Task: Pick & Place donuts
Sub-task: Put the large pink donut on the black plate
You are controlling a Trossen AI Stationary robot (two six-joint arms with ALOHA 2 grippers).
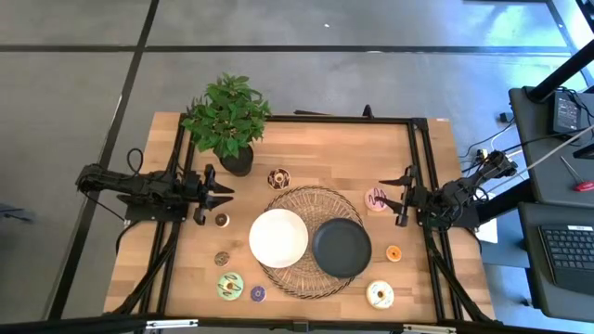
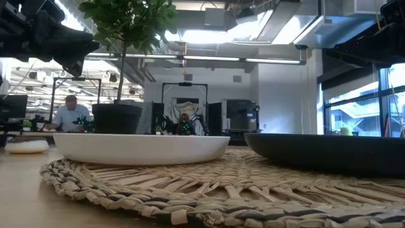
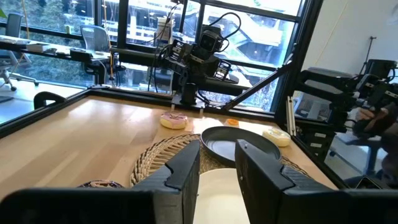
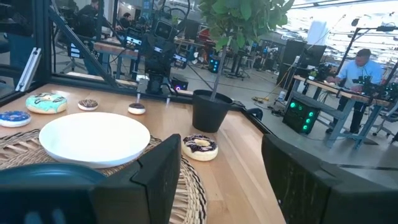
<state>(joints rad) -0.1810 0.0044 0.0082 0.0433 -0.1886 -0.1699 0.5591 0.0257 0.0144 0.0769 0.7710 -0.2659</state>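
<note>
**Donuts ringed round the mat, both arms waiting**

Donuts lie scattered on the worktop [image 1: 306, 153] around the woven mat [image 1: 311, 197], none plated. The pink donut [image 1: 377, 199] sits just beside the right gripper [image 1: 401, 199], jaws released; left gripper [image 1: 215, 195] likewise released.

Black plate [image 2: 335, 152] cut off

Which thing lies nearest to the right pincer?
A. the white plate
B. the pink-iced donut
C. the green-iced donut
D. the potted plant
B: in the high view the pink-iced donut lies on the table just beside the open right pincer; the other three are far over on the left half.
</note>
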